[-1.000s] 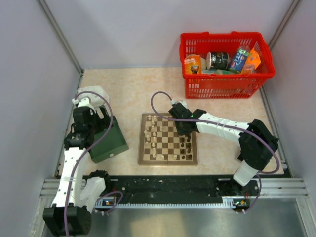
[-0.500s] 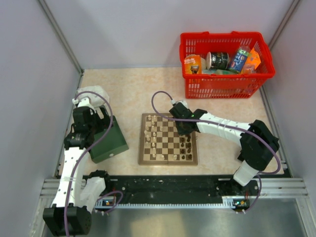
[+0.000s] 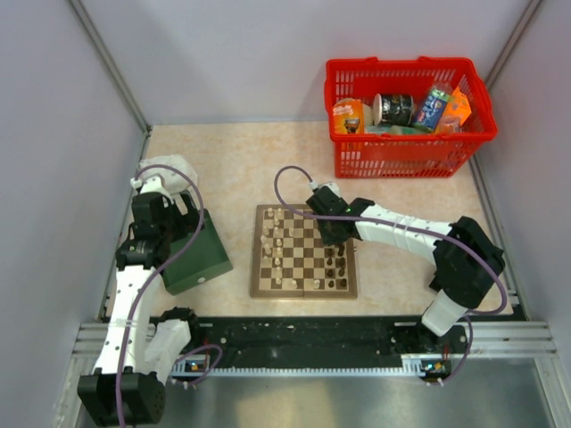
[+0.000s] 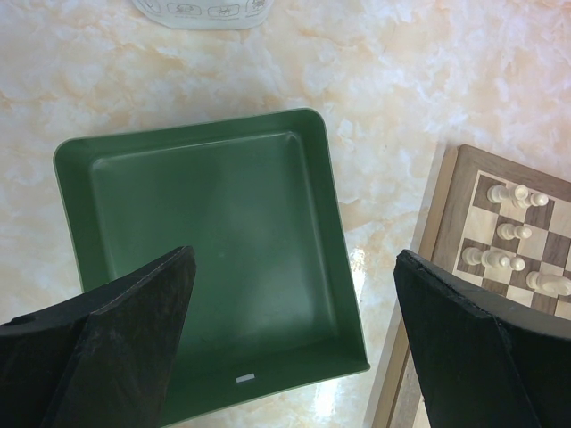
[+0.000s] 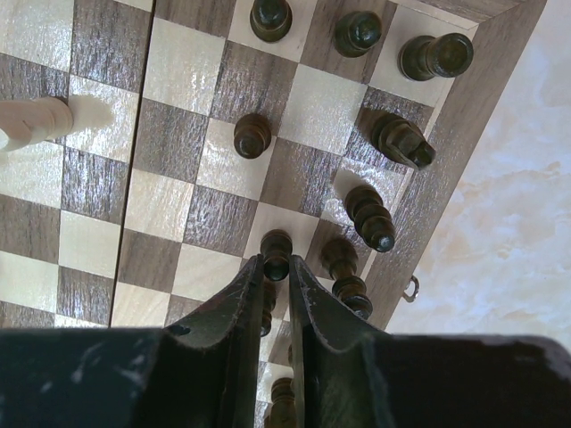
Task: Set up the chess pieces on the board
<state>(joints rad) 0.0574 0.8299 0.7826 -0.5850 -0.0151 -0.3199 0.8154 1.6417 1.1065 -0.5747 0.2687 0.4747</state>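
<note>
The checkered wooden board [image 3: 303, 253] lies mid-table, with cream pieces [image 3: 276, 241] along its left side and dark pieces [image 3: 336, 263] along its right. My right gripper [image 3: 330, 234] is over the board's right half. In the right wrist view its fingertips [image 5: 276, 265] are shut on a dark pawn [image 5: 276, 251] that stands on a light square beside other dark pieces [image 5: 368, 216]. My left gripper [image 4: 294, 303] is wide open and empty above the dark green box [image 4: 214, 241]. The board's corner with cream pieces [image 4: 508, 234] shows at the right of that view.
The dark green box [image 3: 194, 257] sits left of the board. A red basket [image 3: 409, 147] with cans and packets stands at the back right. A white container [image 4: 203, 11] sits beyond the box. Grey walls close in both sides.
</note>
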